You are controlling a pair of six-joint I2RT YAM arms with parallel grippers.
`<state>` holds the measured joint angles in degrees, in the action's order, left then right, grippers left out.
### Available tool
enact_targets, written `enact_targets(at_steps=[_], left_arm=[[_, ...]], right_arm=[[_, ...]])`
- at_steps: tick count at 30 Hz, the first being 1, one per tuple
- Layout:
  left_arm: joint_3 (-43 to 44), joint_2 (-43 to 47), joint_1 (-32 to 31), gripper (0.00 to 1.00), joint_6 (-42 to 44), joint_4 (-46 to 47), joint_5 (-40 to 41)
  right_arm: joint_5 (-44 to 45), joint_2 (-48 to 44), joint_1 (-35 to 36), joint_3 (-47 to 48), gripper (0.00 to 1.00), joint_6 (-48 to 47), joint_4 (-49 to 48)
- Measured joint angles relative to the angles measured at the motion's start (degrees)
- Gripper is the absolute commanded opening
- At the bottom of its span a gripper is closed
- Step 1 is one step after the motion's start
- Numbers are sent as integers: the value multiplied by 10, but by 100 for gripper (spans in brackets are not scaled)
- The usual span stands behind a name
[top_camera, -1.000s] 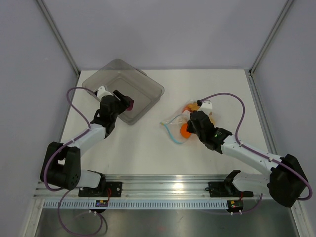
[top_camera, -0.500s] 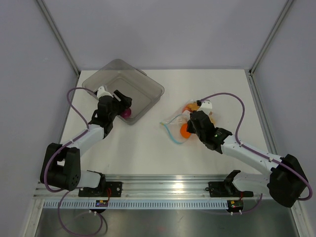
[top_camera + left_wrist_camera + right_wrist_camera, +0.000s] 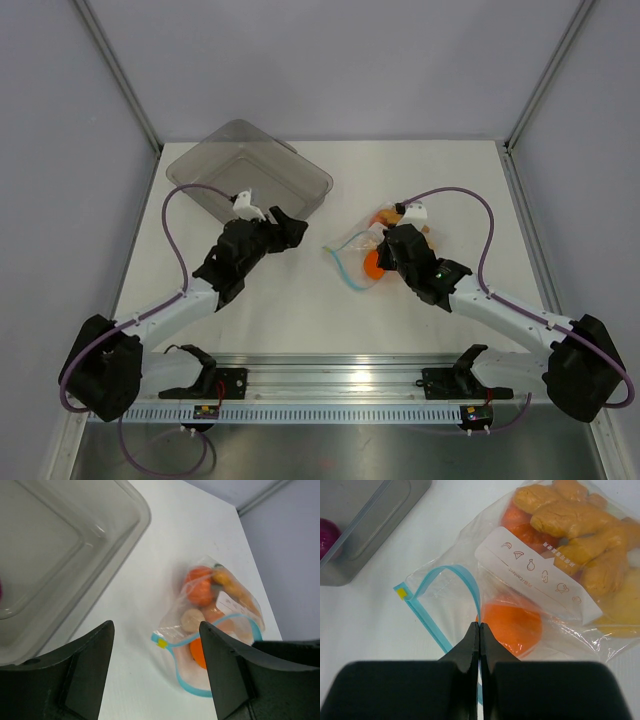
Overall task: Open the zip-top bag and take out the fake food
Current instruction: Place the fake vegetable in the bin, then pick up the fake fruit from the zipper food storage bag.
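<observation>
White table (image 3: 300,310) is sitting between pale purple walls (image 3: 330,60). The grey see-through tray (image 3: 240,165) is sitting at the far left corner of the table, and one purple piece (image 3: 327,536) is lying inside it. The zip-top bag (image 3: 349,256) is lying flat a little to the right of the middle of the table, well apart from the tray. Its blue zip strip (image 3: 451,571) is bending open in a loop on the side facing the tray, with a small yellow tab (image 3: 402,594) at one end. The fake food (image 3: 512,625) is lying inside the bag: two orange balls, a knobby yellow-brown piece (image 3: 570,522) and a small beige piece (image 3: 191,620). The right gripper (image 3: 479,628) is resting at the near side of the bag with its fingers pressed all the way together, and they are pinching the blue strip at the bag's mouth. The left gripper (image 3: 290,230) is hanging above the table between the tray and the bag, touching neither one. Its fingers (image 3: 85,675) are standing wide apart and are holding nothing.
</observation>
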<state>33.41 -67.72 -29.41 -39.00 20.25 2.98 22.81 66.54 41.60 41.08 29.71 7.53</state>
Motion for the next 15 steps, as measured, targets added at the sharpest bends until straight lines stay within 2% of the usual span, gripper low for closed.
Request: enact_targets(at_steps=[7,15], left_arm=[[-28,8,-60,71,28,29,-31],[-40,-27,-106,69,62,72,-47]], right_arm=[[0,-1,0,0,0,-1,0],[0,-1,0,0,0,-1,0]])
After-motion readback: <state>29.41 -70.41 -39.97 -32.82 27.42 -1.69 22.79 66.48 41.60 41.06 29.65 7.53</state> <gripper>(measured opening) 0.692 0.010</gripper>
